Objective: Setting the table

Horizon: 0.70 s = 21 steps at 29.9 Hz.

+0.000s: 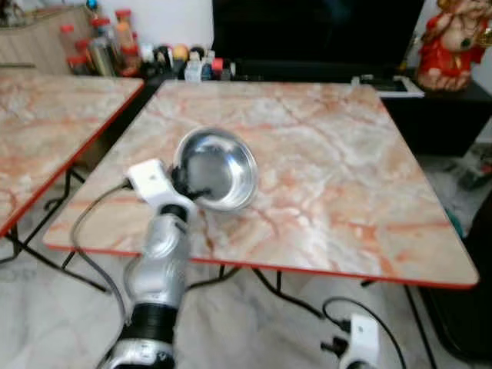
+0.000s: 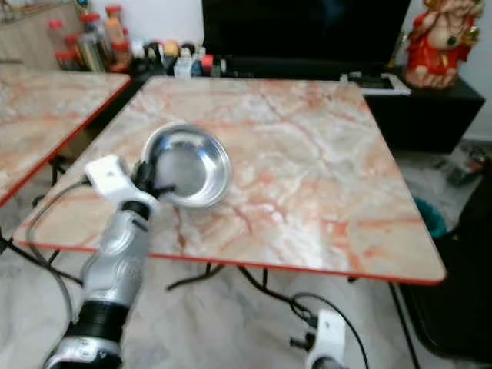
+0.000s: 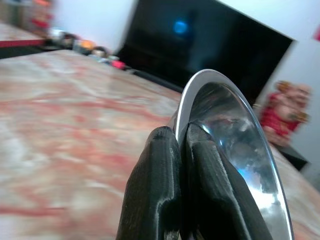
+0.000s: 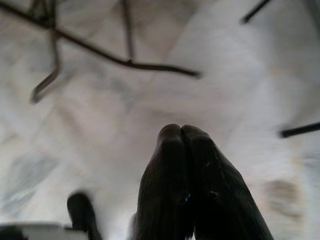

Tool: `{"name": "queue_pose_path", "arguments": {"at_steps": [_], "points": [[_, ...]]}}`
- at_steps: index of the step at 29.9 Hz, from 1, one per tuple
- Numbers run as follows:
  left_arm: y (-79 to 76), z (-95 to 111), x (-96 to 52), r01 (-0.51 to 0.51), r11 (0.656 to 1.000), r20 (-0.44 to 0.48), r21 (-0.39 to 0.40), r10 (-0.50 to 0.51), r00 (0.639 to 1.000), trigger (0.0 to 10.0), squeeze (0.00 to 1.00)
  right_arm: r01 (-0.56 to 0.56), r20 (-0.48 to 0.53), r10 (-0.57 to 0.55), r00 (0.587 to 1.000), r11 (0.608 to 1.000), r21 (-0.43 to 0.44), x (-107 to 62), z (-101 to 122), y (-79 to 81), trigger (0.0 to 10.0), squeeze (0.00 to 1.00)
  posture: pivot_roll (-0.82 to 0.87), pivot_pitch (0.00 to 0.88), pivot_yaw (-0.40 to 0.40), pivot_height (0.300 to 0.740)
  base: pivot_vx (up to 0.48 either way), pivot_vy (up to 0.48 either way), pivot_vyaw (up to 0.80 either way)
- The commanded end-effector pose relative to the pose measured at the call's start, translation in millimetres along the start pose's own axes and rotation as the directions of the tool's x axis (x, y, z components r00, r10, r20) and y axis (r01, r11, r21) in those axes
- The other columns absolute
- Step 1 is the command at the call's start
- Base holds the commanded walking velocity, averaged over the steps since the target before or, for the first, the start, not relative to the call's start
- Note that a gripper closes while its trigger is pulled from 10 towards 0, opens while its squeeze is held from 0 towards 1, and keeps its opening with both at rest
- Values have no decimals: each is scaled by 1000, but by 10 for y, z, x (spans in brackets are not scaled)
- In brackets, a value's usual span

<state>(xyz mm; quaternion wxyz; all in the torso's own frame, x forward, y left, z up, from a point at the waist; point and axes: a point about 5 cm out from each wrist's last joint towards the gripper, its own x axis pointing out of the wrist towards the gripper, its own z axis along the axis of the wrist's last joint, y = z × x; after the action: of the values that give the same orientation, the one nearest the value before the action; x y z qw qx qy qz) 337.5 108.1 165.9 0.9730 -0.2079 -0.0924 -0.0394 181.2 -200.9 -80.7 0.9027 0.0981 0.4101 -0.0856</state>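
The left gripper (image 3: 181,137) pinches the rim of the steel bowl (image 1: 217,169), tilted above the marble table (image 1: 330,169); the right gripper (image 4: 182,132) hangs closed and empty over the floor (image 4: 240,70).

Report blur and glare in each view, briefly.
Both eye views: softly blurred overall, with pale sheen on the marble table. Left wrist view: the left gripper and the steel bowl rim are sharp, a bright highlight sits inside the bowl, and the background is smeared. Right wrist view: the floor is blurred behind the right gripper.
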Motion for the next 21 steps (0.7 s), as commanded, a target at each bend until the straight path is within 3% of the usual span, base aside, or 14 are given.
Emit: {"name": "queue_pose_path", "arguments": {"at_steps": [1, 9, 16, 19, 21], "points": [[102, 77, 27, -25, 1000, 24, -4, 25, 999, 10000, 0, -14, 1, 14, 1000, 1000, 15, 12, 2, 81, 10000, 0, -15, 0, -30, 740, 0, 0, 0], [199, 51, 38, -51, 997, 4, -61, 51, 999, 10000, 0, -13, 2, 13, 1000, 1000, 16, 8, -5, 73, 10000, 0, -19, 0, -32, 740, 0, 0, 0], [455, 188, 96, -131, 987, 45, -94, 135, 990, 10000, 0, -16, 4, 16, 1000, 1000, 14, 12, 8, 76, 10000, 0, -19, 0, -32, 740, 0, 0, 0], [485, 158, 120, -129, 981, 15, -142, 133, 991, 10000, 0, -17, 4, 16, 1000, 1000, 10, 13, 13, 72, 10000, 0, -13, 0, -42, 740, 0, 0, 0], [469, 22, 130, -122, 963, -64, -240, 109, 992, 10000, 0, -18, 2, 18, 1000, 1000, 8, 13, 14, 74, 10000, 0, -16, 0, -40, 740, 0, 0, 0]]}}
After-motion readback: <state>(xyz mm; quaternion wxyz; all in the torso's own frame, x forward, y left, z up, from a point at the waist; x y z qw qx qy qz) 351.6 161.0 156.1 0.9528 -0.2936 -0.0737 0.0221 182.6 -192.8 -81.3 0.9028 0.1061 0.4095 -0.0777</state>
